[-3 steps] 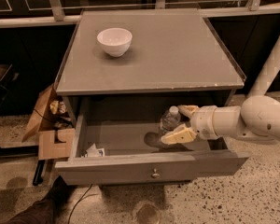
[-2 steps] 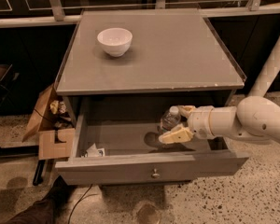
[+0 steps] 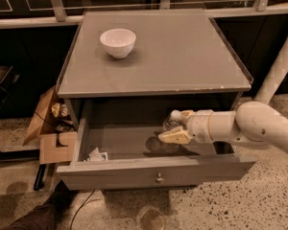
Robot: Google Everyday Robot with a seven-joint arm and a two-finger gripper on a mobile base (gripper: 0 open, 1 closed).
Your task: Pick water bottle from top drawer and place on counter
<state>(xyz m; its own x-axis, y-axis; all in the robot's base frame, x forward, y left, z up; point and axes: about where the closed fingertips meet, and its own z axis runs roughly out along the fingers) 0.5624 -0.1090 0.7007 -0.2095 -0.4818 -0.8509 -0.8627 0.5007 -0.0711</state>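
Note:
The top drawer [image 3: 134, 170] stands pulled open below the grey counter [image 3: 182, 51]. The water bottle [image 3: 169, 123], clear with a white cap, stands in the drawer's right half near the back. My gripper [image 3: 179, 125] reaches into the drawer from the right. It is open, with one cream finger [image 3: 174, 137] in front of the bottle and the other behind it, so the bottle sits between them. The bottle rests on the drawer floor.
A white bowl [image 3: 118, 42] sits on the counter's back left. A crumpled white wrapper [image 3: 97, 154] lies in the drawer's front left corner. An open cardboard box [image 3: 50, 131] stands on the floor at left. A white pole [image 3: 280, 73] leans at right.
My gripper has slid a little to the left, so its fingers now reach further around the bottle. The bottle has moved slightly to the left.

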